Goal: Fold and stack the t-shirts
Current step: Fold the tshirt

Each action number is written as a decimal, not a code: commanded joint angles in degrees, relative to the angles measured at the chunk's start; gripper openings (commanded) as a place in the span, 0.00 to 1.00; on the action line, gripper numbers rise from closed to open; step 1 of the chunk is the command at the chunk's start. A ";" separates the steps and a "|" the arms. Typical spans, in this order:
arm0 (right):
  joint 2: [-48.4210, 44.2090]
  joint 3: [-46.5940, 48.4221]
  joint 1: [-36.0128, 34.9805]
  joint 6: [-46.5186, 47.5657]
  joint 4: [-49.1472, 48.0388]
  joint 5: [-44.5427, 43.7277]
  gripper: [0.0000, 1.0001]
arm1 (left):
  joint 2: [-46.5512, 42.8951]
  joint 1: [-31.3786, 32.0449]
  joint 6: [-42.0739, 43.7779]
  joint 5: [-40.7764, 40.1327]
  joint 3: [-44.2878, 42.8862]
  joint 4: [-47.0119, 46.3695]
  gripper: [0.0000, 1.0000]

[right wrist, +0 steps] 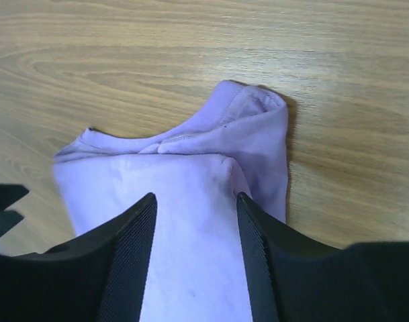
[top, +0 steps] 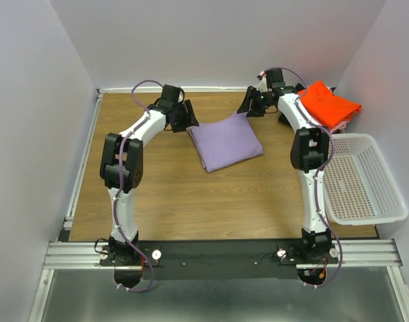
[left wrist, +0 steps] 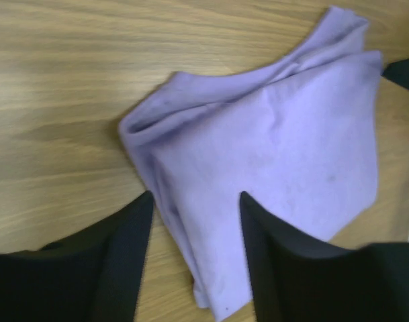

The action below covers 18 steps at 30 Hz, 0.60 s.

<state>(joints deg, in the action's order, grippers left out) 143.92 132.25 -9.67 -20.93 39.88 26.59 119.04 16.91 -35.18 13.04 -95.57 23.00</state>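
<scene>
A folded lavender t-shirt (top: 225,142) lies flat on the wooden table, at the middle toward the back. My left gripper (top: 189,121) hovers at its far left corner and my right gripper (top: 248,107) at its far right corner. In the left wrist view the left gripper (left wrist: 196,196) is open, and the lavender t-shirt (left wrist: 278,147) lies under and beyond its jaws. The right gripper (right wrist: 196,196) is open too, over the lavender t-shirt (right wrist: 191,201) and its folded collar end. An orange-red t-shirt (top: 332,104) tops a pile at the back right.
A white mesh basket (top: 385,194) stands at the right edge of the table (top: 164,194). The pile under the orange-red shirt sits just behind it, close to the right arm. White walls close in the back and both sides.
</scene>
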 commanded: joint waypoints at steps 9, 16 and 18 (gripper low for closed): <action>-6.54 -7.35 0.44 4.32 -0.94 1.98 0.83 | -3.03 -0.38 2.30 -0.04 3.19 -1.11 0.75; -10.06 -14.19 4.31 6.24 -1.03 2.41 0.96 | -0.66 1.73 3.72 2.61 3.46 -0.42 0.75; -10.93 -15.61 4.83 7.04 -1.12 2.85 1.00 | -0.57 1.81 3.28 2.08 3.90 0.11 0.75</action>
<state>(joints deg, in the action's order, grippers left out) 136.22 119.22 -6.57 -16.51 39.00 28.75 118.19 18.31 -32.67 13.91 -92.84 22.65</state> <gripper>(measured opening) 0.971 0.748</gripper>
